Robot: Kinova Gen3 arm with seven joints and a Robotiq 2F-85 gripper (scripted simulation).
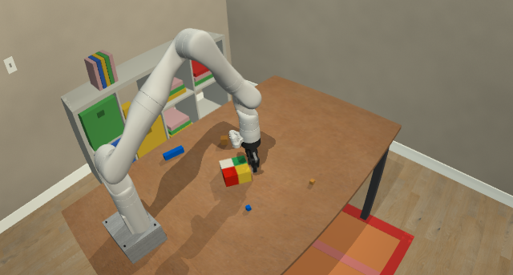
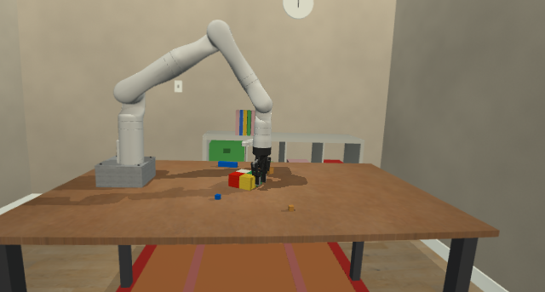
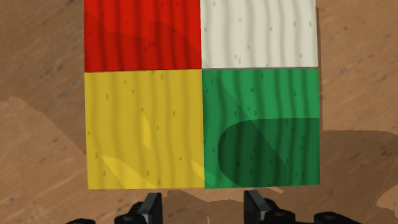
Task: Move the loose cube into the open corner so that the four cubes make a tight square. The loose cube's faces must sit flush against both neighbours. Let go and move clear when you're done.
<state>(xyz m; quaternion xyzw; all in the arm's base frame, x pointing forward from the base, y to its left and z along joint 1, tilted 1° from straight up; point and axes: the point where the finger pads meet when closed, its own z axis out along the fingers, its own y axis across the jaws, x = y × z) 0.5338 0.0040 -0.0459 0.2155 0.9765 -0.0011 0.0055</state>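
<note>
Where four colors meet, tight square (image 1: 236,171) (image 2: 242,180) (image 3: 202,95)

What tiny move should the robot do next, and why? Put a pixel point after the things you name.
Maybe nudge the green wooden-looking cube (image 1: 240,160) (image 2: 249,173) (image 3: 260,100) gently toward the white cube (image 1: 226,163) (image 2: 243,171) (image 3: 259,32): a thin dark line shows between them, and the empty black gripper (image 1: 255,168) (image 2: 261,181) (image 3: 203,202) is beside green's outer side.

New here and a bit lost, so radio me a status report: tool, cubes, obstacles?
Tool part-open, empty, beside the block. Four cubes in a square, seams looking tight. Nothing visible between tool and cubes.
</note>
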